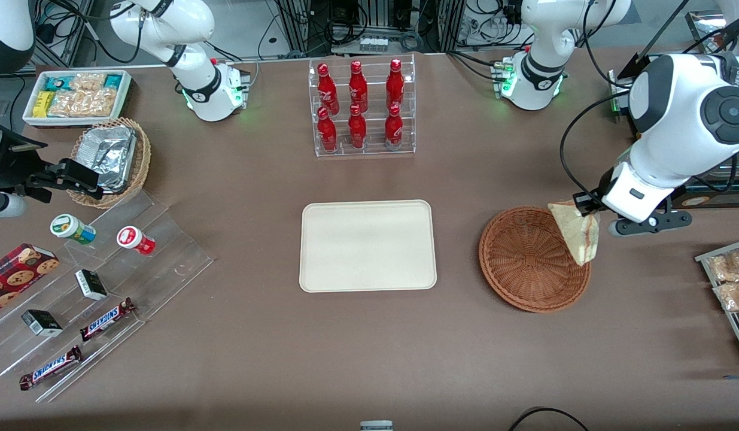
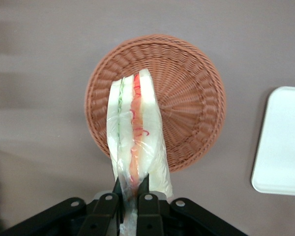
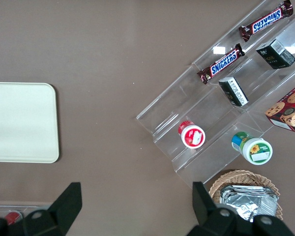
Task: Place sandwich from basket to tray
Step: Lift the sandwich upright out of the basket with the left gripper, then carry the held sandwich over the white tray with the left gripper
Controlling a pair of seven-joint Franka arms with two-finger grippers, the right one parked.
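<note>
Front camera looks down from high over the whole table, both wrist cameras stare straight down closer in, all sharing the tray (image 1: 368,246).

Hand (image 2: 129,196) above basket (image 1: 525,263) rim, clamped on sandwich (image 2: 135,137), which hangs over the basket, clear of it. Tray (image 1: 367,245) flat on surface (image 1: 369,347), beside basket toward parked arm's end, well apart. Bottle rack (image 1: 363,108) farther from camera than tray.

- Even, bright overhead light; shadows under the tray (image 1: 368,246) and basket (image 1: 528,260) are faint and soft.
- Glare on the acrylic steps (image 3: 221,105) and the foil containers (image 1: 108,154).
- The gripper (image 2: 129,196), holding the sandwich (image 2: 135,140) above the basket, looks dark and slightly blurred close up.
</note>
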